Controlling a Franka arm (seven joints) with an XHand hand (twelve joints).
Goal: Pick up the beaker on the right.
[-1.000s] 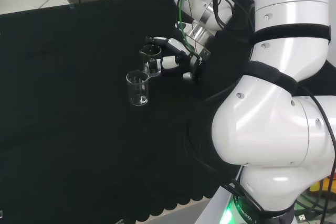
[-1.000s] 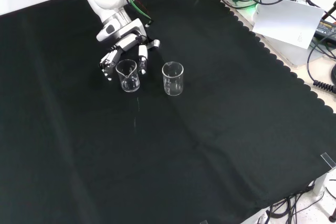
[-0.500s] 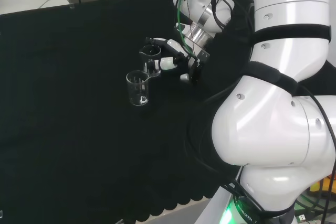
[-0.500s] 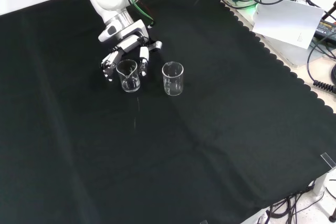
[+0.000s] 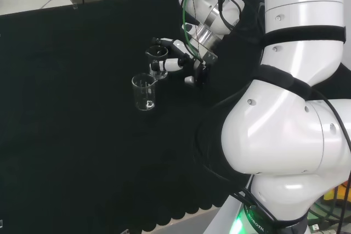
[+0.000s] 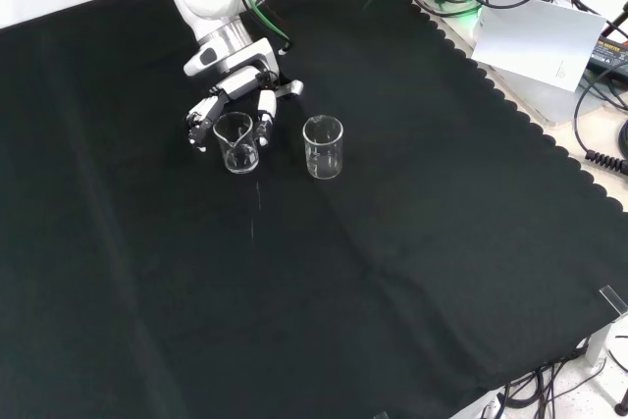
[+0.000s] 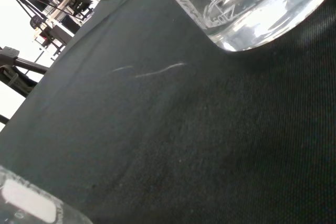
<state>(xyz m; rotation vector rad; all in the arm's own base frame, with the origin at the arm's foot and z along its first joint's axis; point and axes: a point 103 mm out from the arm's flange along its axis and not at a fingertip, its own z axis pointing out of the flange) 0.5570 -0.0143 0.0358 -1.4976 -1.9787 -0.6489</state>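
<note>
Two clear glass beakers stand on the black cloth. In the front view, the hand (image 6: 238, 87) comes down from the top onto the left beaker (image 6: 236, 142), with curled fingers (image 6: 201, 125) on both sides of it and the thumb sticking out to the right. The other beaker (image 6: 323, 147) stands free to its right. In the head view, the hand (image 5: 186, 61) is at the farther beaker (image 5: 157, 62) and a white fingertip touches its wall, while the nearer beaker (image 5: 144, 93) stands alone. The wrist view has the enclosed beaker's base (image 7: 252, 9) at the top right.
White arm links (image 5: 285, 135) take up the right of the head view. Beyond the cloth's scalloped edge (image 6: 510, 105) in the front view lie cables and a sheet of paper (image 6: 540, 41). A second beaker's lower part shows in the wrist view's corner.
The hand has edged in on the beaker and its fingers have drawn closer round the glass. Both beakers stay about where they were.
</note>
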